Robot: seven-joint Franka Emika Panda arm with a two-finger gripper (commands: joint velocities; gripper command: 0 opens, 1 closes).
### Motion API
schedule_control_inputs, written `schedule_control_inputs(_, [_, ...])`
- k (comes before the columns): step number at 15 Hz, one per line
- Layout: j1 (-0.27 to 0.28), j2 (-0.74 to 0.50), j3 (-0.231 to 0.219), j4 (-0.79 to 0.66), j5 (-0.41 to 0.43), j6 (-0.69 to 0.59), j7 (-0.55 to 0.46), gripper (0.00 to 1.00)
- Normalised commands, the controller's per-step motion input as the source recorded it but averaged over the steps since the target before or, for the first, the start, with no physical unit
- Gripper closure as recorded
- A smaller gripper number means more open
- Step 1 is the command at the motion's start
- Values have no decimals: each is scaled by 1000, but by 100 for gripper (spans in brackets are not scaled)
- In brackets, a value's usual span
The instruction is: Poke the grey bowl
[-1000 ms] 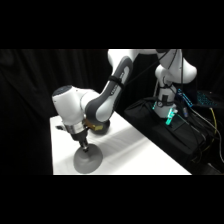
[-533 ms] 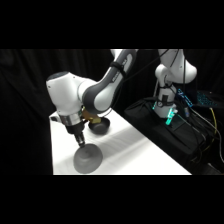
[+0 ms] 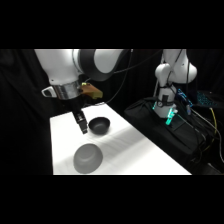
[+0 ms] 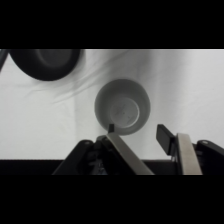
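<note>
The grey bowl sits upright on the white table near its front edge. My gripper hangs above it and slightly behind, clear of the rim and touching nothing. In the wrist view the grey bowl lies just beyond my gripper. Its two fingers stand apart with nothing between them, so the gripper is open.
A smaller glossy black bowl stands just right of the gripper; the black bowl is at the wrist view's top left. A tan mount is fixed on the wrist. Dark gear borders the table's right.
The gripper has risen from the grey bowl, where its tips rested a second ago, and now hangs higher. The bowl stays in place.
</note>
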Motion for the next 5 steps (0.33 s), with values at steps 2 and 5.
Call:
schedule_control_inputs(2, [82, -249, -47, -46, -117, -212, 138, 0])
schedule_control_inputs(5, [62, -211, -27, -64, -81, -133, 97, 0])
